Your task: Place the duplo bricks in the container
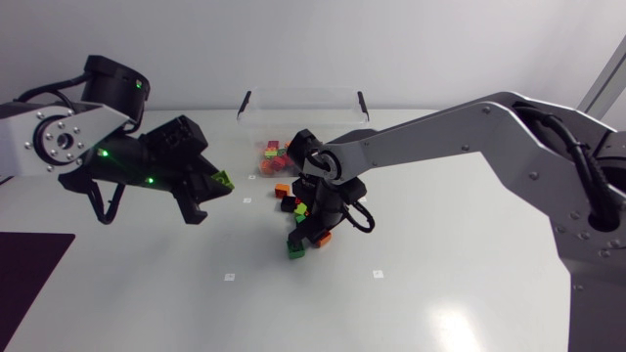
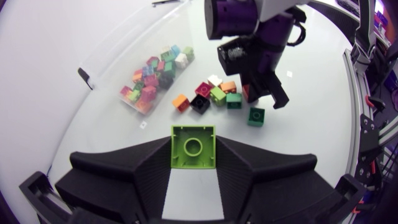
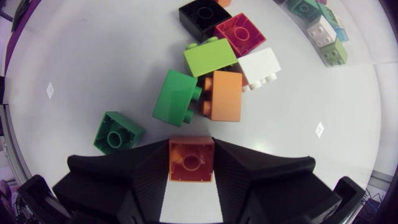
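My left gripper (image 1: 217,186) hangs above the table's left side, shut on a lime green brick (image 2: 193,147) that sits between its fingers. Over the loose pile at mid-table, my right gripper (image 1: 318,235) points down, shut on an orange brick (image 3: 191,160). Just ahead of its fingers lie a green brick (image 3: 176,97), an orange brick (image 3: 222,95), a lime brick (image 3: 210,56), a red one (image 3: 240,33), a black one (image 3: 204,17) and a white one (image 3: 261,67). The clear container (image 1: 298,103) stands behind the pile with several bricks (image 1: 272,154) in it.
A dark green brick (image 1: 295,249) lies alone on the near side of the pile, beside the right gripper. A dark mat (image 1: 29,274) covers the table's front left corner. Small white markers (image 1: 229,277) dot the tabletop.
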`<act>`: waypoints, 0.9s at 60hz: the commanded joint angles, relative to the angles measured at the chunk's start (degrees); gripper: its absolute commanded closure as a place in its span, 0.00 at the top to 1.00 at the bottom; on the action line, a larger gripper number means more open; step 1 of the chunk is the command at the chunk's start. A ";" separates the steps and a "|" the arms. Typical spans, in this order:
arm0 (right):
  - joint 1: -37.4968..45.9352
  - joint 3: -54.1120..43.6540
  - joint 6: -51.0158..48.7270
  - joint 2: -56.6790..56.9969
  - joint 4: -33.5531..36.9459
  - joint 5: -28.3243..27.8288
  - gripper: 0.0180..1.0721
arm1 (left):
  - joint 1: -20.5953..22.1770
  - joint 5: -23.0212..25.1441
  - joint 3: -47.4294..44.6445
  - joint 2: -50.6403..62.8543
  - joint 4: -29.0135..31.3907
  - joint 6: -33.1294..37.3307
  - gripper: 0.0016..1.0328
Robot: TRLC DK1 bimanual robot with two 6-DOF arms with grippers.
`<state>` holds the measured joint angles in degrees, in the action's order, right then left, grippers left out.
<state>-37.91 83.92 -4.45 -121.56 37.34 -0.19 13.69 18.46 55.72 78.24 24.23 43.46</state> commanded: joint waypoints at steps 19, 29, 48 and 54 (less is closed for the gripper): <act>3.11 -1.13 0.76 7.12 2.74 -0.25 0.12 | -0.51 2.37 17.40 9.57 -3.66 -10.42 0.32; 5.39 -0.34 0.67 9.94 3.26 -1.13 0.12 | 0.19 2.37 23.82 17.04 -7.35 -14.28 0.32; 8.47 3.27 0.40 11.69 2.56 -3.33 0.12 | 0.81 2.37 33.92 29.87 -11.40 -18.15 0.33; 9.17 5.03 0.40 11.61 2.21 -4.21 0.12 | 0.98 2.02 37.26 33.03 -11.57 -19.20 0.33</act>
<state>-29.45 86.74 -4.45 -111.44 39.59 -3.75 14.26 20.36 88.88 108.14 13.58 26.52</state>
